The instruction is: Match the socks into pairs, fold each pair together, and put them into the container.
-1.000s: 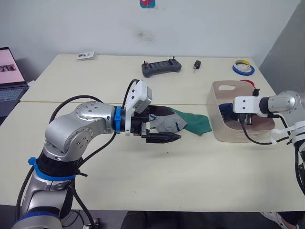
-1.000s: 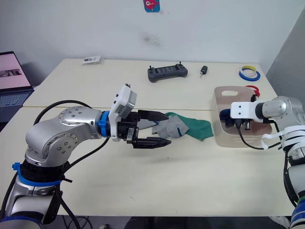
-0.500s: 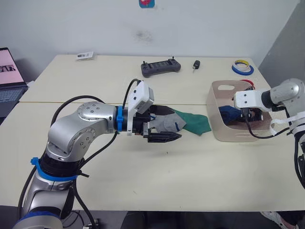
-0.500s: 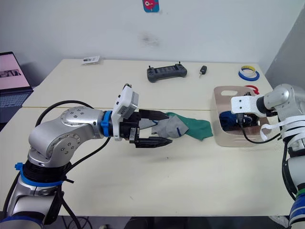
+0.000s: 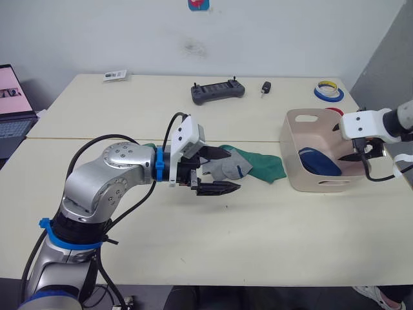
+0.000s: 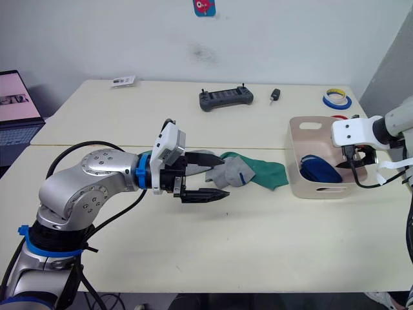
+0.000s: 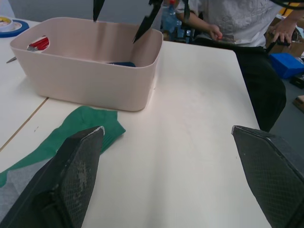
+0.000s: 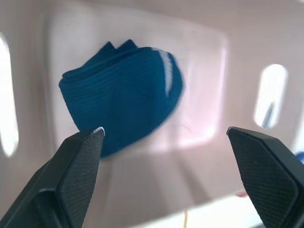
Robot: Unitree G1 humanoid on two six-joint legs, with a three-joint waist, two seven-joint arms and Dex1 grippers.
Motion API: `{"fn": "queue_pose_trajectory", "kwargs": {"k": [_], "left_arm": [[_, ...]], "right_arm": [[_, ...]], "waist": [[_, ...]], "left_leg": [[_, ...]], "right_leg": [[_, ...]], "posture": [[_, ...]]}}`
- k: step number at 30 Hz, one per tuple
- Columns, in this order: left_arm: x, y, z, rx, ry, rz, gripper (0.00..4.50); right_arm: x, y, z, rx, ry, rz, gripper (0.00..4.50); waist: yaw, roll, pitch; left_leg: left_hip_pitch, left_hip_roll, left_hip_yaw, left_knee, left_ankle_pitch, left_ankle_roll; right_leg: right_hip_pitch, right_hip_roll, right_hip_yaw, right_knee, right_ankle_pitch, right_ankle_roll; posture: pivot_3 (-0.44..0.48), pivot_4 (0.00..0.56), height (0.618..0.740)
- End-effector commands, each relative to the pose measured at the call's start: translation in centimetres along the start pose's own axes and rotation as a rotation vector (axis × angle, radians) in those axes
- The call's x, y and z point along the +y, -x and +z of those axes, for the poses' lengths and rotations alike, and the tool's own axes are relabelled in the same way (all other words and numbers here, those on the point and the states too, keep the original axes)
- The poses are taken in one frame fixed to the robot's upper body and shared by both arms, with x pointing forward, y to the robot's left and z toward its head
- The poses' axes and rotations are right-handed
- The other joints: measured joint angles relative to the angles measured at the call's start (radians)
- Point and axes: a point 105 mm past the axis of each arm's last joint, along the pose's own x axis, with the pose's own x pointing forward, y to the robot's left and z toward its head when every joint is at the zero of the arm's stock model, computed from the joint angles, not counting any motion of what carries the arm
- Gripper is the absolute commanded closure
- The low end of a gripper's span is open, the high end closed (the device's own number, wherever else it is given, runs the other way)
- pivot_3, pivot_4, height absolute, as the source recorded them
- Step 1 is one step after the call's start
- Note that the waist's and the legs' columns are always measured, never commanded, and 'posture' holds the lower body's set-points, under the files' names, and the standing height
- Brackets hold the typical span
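One pair looks done. Nearest, the left hand (image 5: 216, 173) hangs released at the grey sock (image 5: 224, 167) lying on the green socks (image 5: 261, 165) on the desk (image 5: 258, 239) — their count is hidden. Farther, the blue pair (image 5: 318, 161) lies in the container (image 5: 293, 171), beneath the released right hand (image 5: 352, 143).

Cream table (image 5: 258, 239), container (image 5: 303, 177), socks (image 5: 258, 165), controller (image 5: 218, 91), tape rolls (image 5: 329, 91)
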Motion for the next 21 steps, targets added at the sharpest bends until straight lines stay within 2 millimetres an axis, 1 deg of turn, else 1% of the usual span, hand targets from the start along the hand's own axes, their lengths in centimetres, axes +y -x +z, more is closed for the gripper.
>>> {"fn": "queue_pose_trajectory", "kwargs": {"k": [1, 3, 5, 7, 10, 13, 15, 18, 21], "left_arm": [[-0.3, 1.1, 0.9, -0.030, -0.051, 0.017, 0.00], [-0.4, 1.8, 0.9, -0.041, -0.049, 0.034, 0.00], [-0.2, 3.0, 0.7, -0.040, -0.049, 0.083, 0.00], [0.5, 4.6, 0.0, -0.019, -0.046, 0.165, 0.00], [1.6, 7.8, -1.4, 0.009, -0.004, 0.320, 0.00], [2.2, 11.0, -3.1, -0.016, 0.076, 0.485, 0.00], [1.6, 12.4, -4.9, 0.007, 0.111, 0.557, 0.00], [0.4, 14.0, -7.7, 0.052, 0.148, 0.633, 0.00], [-0.6, 15.3, -10.0, 0.046, 0.205, 0.709, 0.00]], "right_arm": [[-1.4, 2.4, 1.4, -0.083, -0.014, -0.133, 0.05], [-1.7, 3.1, 2.2, -0.132, -0.038, -0.184, 0.05], [-1.7, 3.8, 3.2, -0.200, -0.058, -0.240, 0.05], [-1.7, 4.5, 4.3, -0.282, -0.096, -0.299, 0.05], [-1.2, 5.0, 6.1, -0.403, -0.139, -0.385, 0.05], [0.7, 4.1, 8.0, -0.502, -0.187, -0.398, 0.05], [2.4, 3.1, 8.8, -0.541, -0.232, -0.387, 0.05], [4.6, 2.0, 10.1, -0.589, -0.286, -0.357, 0.05], [6.7, 0.9, 11.4, -0.617, -0.314, -0.315, 0.05]], "waist": [[-0.001, 0.000, 0.000], [-0.001, 0.000, 0.000], [0.000, 0.000, 0.000], [0.000, 0.000, 0.000], [0.000, 0.000, 0.000], [0.001, 0.000, 0.000], [0.002, 0.000, 0.000], [0.002, 0.001, 0.000], [0.004, 0.000, -0.001]], "left_leg": [[0.000, 0.000, 0.000, 0.000, 0.000, 0.000], [0.000, 0.001, 0.000, 0.000, 0.000, 0.001], [0.000, 0.001, -0.001, 0.000, 0.000, 0.001], [0.000, 0.001, -0.001, 0.000, 0.000, 0.001], [0.000, 0.001, -0.002, 0.000, -0.001, 0.002], [0.000, 0.001, -0.003, 0.000, -0.001, 0.002], [0.000, 0.001, -0.004, 0.000, -0.002, 0.003], [0.000, 0.001, -0.003, 0.000, -0.002, 0.003], [0.000, 0.000, -0.003, 0.000, -0.002, 0.003]], "right_leg": [[0.000, 0.000, 0.000, 0.000, 0.000, 0.000], [0.000, 0.000, 0.000, 0.000, 0.000, 0.000], [0.000, 0.000, 0.000, 0.000, 0.000, 0.000], [0.000, 0.000, 0.001, 0.000, 0.000, 0.000], [0.000, 0.000, 0.000, 0.001, 0.000, 0.000], [0.001, 0.000, 0.000, 0.001, 0.000, 0.000], [0.001, 0.000, 0.000, 0.001, 0.000, 0.000], [0.001, -0.001, 0.000, 0.000, 0.000, 0.000], [0.001, -0.002, 0.000, 0.000, 0.000, 0.000]], "posture": [[0.000, 0.150, 0.740], [0.000, 0.150, 0.740], [0.000, 0.150, 0.740], [0.000, 0.150, 0.740], [0.000, 0.150, 0.740], [0.000, 0.150, 0.740], [0.000, 0.150, 0.740], [0.000, 0.150, 0.740], [0.000, 0.150, 0.740]]}}
